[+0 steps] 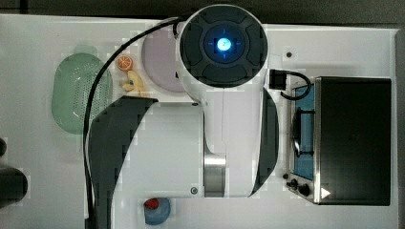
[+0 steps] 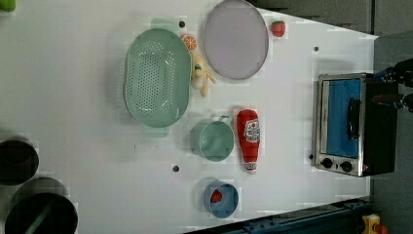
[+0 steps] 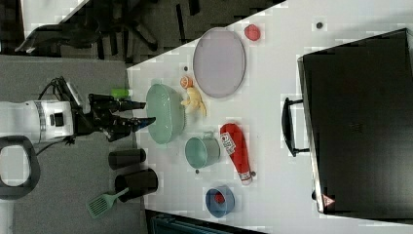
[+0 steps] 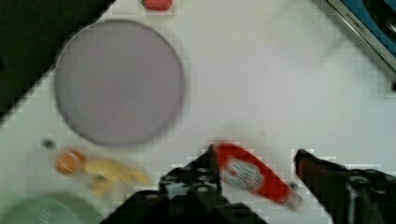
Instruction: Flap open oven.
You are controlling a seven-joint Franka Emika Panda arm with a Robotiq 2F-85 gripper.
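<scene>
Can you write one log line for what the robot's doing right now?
gripper: open, empty, above table | oven: door shut, handle untouched | step: approach under way

One oven point(image 2: 348, 126), one bottle point(image 2: 249, 139), two cups point(image 2: 214, 141).

Four overhead views of one table point(image 2: 97, 195)

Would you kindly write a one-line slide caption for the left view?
Closed toaster oven on a white table with a colander, plate, ketchup bottle and cup.
</scene>
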